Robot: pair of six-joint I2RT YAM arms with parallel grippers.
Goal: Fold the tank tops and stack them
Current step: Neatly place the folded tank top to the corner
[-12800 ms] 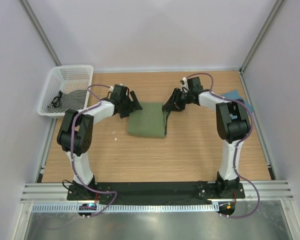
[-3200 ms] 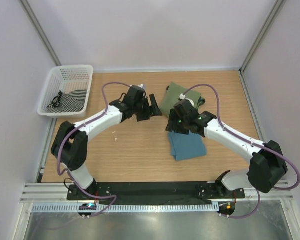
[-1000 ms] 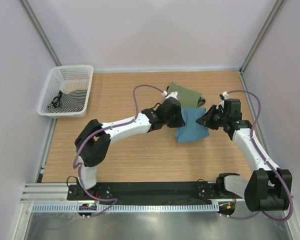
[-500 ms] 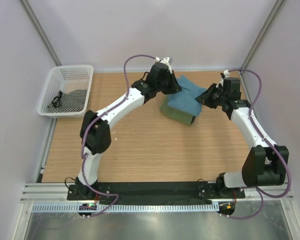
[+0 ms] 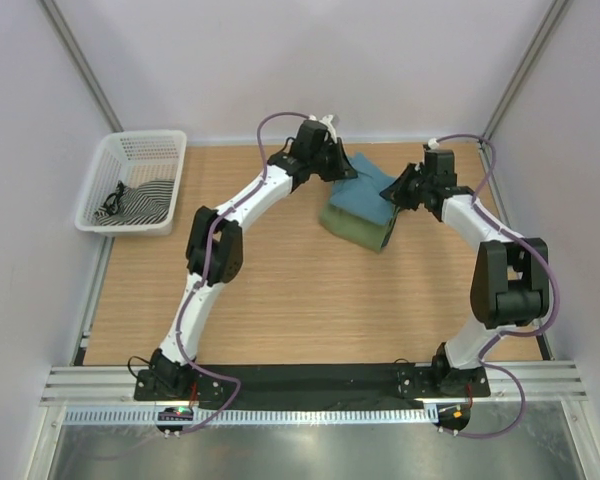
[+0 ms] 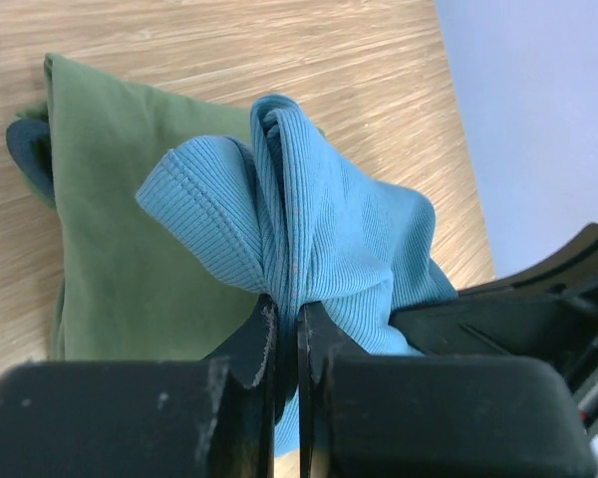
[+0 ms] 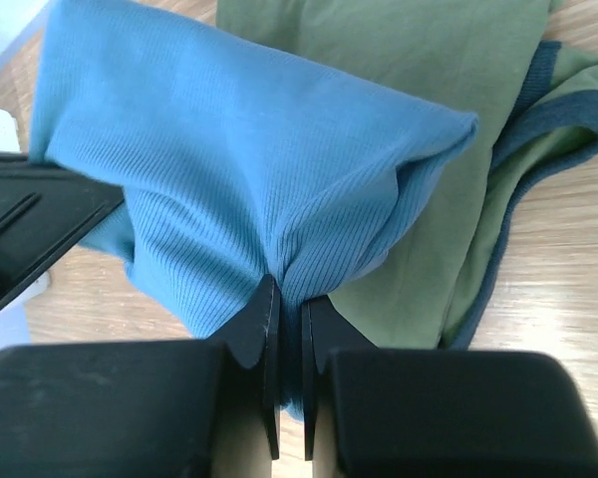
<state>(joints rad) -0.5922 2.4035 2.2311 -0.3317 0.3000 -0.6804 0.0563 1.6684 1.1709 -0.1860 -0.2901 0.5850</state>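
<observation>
The folded teal-blue tank top (image 5: 369, 187) is stretched between both grippers over the folded olive-green tank top (image 5: 352, 224) at the table's back right. My left gripper (image 5: 342, 172) is shut on the blue top's left edge (image 6: 279, 249). My right gripper (image 5: 397, 193) is shut on its right edge (image 7: 269, 199). In the left wrist view the green top (image 6: 130, 249) lies under the bunched blue cloth. The right wrist view shows the green top (image 7: 448, 219) with its navy trim (image 7: 563, 119) beneath the blue one. I cannot tell whether the blue top rests on the green one or hangs just above it.
A white basket (image 5: 108, 170) with a striped cloth (image 5: 140, 200) in it stands at the table's back left corner. Grey walls close in the back and both sides. The right wall (image 5: 570, 180) is near the right arm.
Both grippers have carried the blue top from the table's middle to the back, over the green top. In the last half second they shifted only slightly.
</observation>
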